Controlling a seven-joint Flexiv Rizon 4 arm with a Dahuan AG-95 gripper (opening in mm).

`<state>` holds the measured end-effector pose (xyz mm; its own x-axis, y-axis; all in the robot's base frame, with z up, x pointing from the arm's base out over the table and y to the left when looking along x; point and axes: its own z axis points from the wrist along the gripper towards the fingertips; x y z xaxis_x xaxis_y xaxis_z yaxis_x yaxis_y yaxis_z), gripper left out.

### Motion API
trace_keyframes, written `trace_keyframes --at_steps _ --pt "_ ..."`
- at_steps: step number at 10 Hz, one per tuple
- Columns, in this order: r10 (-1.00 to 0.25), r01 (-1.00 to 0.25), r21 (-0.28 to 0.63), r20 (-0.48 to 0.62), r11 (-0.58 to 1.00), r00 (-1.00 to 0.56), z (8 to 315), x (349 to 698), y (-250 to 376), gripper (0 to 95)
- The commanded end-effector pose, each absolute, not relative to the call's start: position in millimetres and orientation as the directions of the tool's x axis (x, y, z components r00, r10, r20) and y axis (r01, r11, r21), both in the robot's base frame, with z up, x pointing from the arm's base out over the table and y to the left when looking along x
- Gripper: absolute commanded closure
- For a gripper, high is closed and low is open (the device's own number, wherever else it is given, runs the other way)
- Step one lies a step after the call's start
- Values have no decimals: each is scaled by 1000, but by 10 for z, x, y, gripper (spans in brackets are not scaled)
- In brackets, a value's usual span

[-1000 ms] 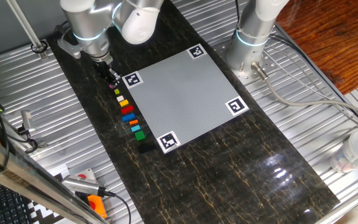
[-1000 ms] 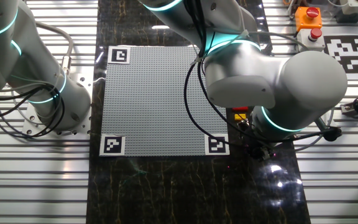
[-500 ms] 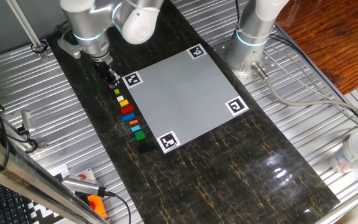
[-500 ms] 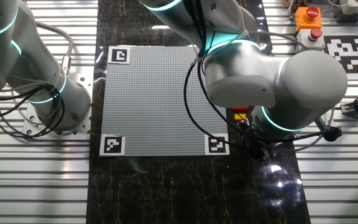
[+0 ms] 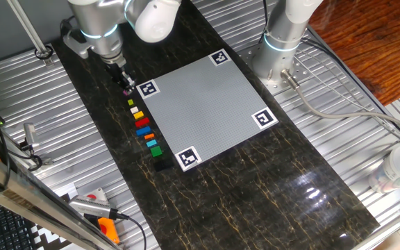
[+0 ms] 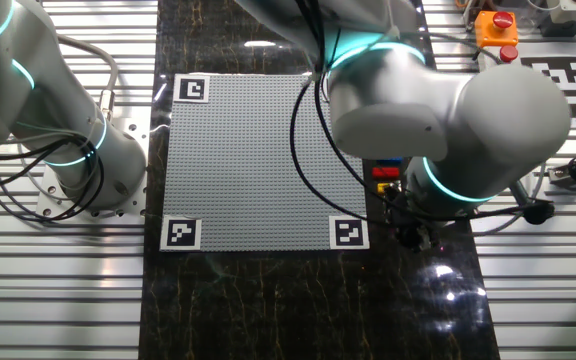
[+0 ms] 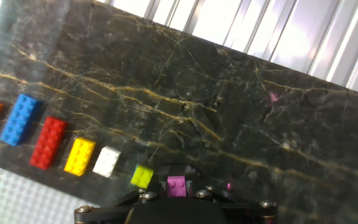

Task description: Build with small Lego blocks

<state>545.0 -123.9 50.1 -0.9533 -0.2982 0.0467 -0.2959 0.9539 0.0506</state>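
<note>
Lego blocks (image 7: 48,142): nine in row, one pink in gripper (image 7: 176,188); one grey plate (image 5: 203,107).

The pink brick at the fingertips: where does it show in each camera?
One fixed view: pink brick at the gripper, top of the brick row.
Other fixed view: not visible; the arm covers it.
Hand view: bottom centre, beside the olive brick.
Shared landmark: red brick.
</note>
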Motion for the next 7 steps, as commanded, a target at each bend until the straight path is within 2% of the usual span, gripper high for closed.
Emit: trace_keyframes --at_steps 1,7 --pt "-226 -223 66 47 973 -973 614 5378 -1159 950" --pt "-92 -88 68 50 994 -995 681 5152 -943 950"
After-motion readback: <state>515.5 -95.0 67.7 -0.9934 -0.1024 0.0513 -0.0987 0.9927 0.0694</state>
